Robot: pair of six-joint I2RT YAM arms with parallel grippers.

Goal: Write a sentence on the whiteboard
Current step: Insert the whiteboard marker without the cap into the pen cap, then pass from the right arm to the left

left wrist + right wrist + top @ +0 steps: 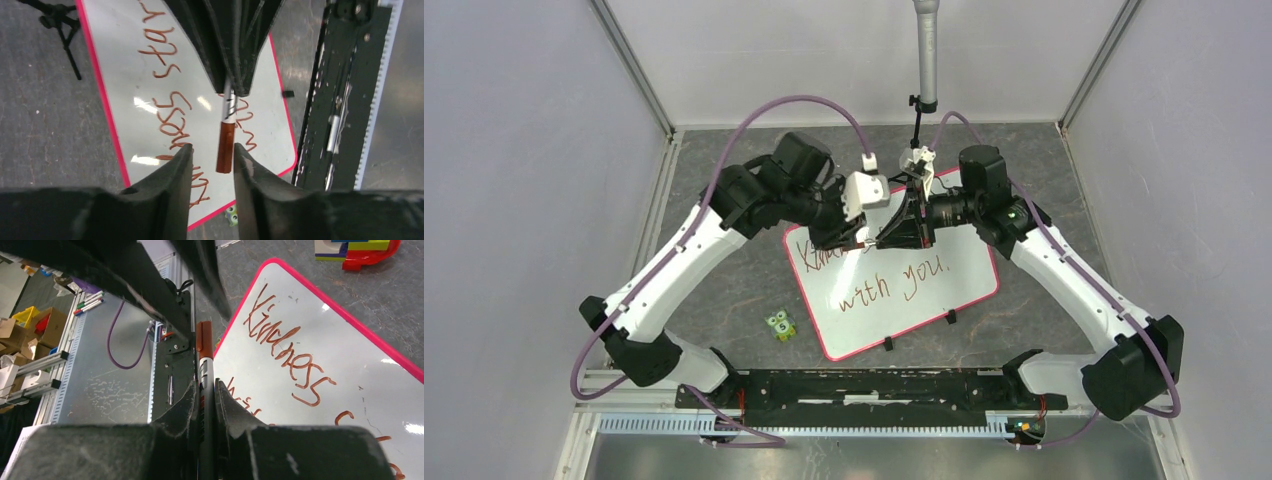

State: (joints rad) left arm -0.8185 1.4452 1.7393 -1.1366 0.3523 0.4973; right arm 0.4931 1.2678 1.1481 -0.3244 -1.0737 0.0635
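Note:
The whiteboard (924, 300) lies flat in mid-table, tilted, with a red-pink frame. The sentence (894, 282) is in brownish-red script; "with you." shows in the top view, and the arms hide most of the upper line. "Kindness" (285, 355) reads clearly in the right wrist view. My right gripper (205, 385) is shut on a white marker (206, 367) with its brown cap (204, 337) on, held above the board. My left gripper (212, 146) is open, its fingers on either side of the cap (226, 147) with a gap on one side only. Both grippers meet over the board's upper left (879, 238).
A small green owl toy (780, 325) sits left of the board's near corner. A black rail (884, 390) runs along the near edge. A camera pole (927, 60) and a small tripod (62, 25) stand behind the board. Coloured blocks (357, 250) lie beyond it.

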